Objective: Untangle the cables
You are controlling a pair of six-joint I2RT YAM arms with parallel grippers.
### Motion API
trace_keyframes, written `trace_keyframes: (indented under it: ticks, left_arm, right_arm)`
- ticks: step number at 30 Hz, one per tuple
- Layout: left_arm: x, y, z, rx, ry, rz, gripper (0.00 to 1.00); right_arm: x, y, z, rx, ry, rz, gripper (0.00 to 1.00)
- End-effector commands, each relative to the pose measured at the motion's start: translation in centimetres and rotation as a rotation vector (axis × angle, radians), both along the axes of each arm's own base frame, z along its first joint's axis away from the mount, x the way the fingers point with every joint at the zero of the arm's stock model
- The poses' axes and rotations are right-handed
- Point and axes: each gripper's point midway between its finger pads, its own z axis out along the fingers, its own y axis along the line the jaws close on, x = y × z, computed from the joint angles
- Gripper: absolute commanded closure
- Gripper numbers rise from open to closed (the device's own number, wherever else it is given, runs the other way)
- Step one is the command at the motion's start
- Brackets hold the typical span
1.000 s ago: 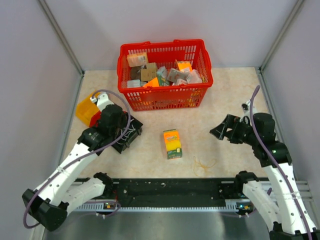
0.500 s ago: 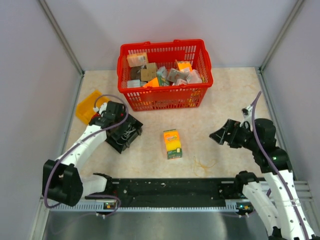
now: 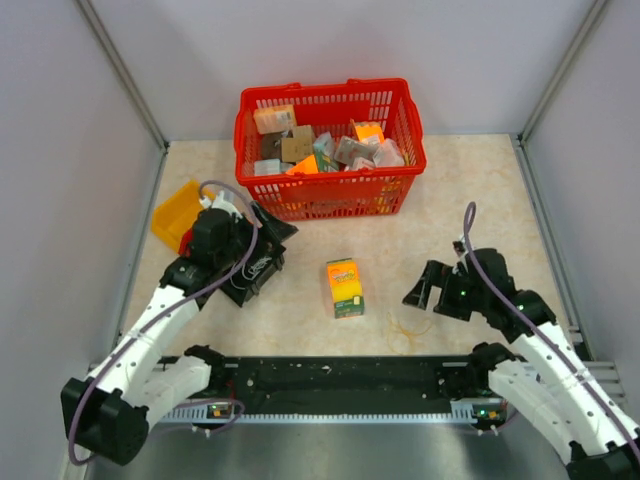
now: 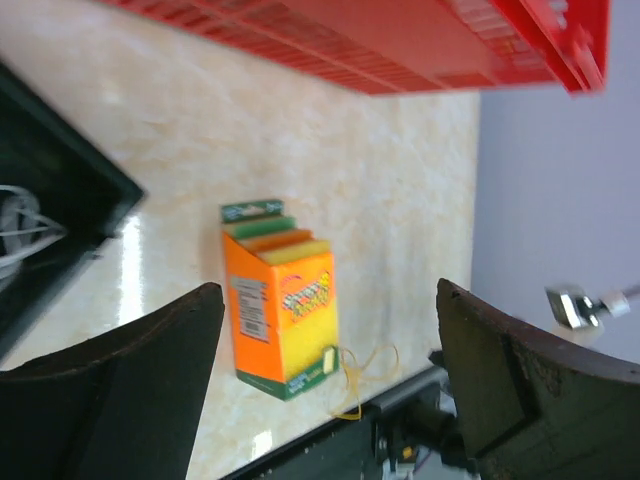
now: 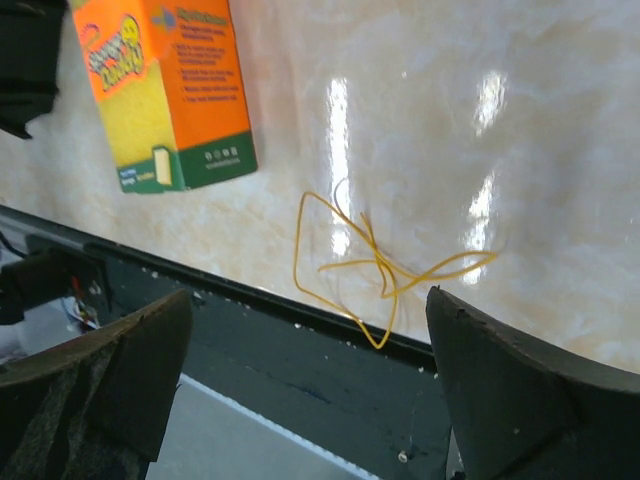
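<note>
The right pincer (image 3: 420, 293) stands with its jaws wide apart and nothing between them. From the overhead camera I see it near the front edge of the table (image 3: 470, 190), just above and beside the cables (image 3: 410, 325). In the right wrist view both dark fingers (image 5: 100, 385) frame the cables, which lie flat on the marble-patterned surface. I cannot tell how far the fingertips are off the table.

The cables form one small bundle of very thin yellow-orange wire, crossed over itself in several loops. One loop reaches the black rail (image 3: 340, 375) along the front edge of the table. The bundle lies just to the right of the orange and yellow-green box (image 3: 344, 287), close to it but not touching.

The left pincer (image 3: 268, 228) is also spread open and holds nothing. It hangs over a black tray (image 3: 250, 278) at the left of the table, close to the front wall of the red basket (image 3: 325, 90). The basket is full of small packages. A yellow bin (image 3: 172, 215) lies behind the left arm, near the left wall. The left wrist view looks across the table to the box and the cables beyond it.
</note>
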Motion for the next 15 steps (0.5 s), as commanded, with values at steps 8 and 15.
trace_keyframes:
  ticks: [8,15]
  left_arm:
    - [-4.4,-12.6,7.9,0.022,-0.416,-0.483,0.11]
    - [-6.1,-14.1,7.1,0.097,-0.429,-0.539,0.12]
  right_arm:
    - [-1.0,0.5,-6.1,-0.191,0.111,-0.074,0.01]
    - [-0.7,3.4,-7.8,-0.189,0.131,0.106,0.08]
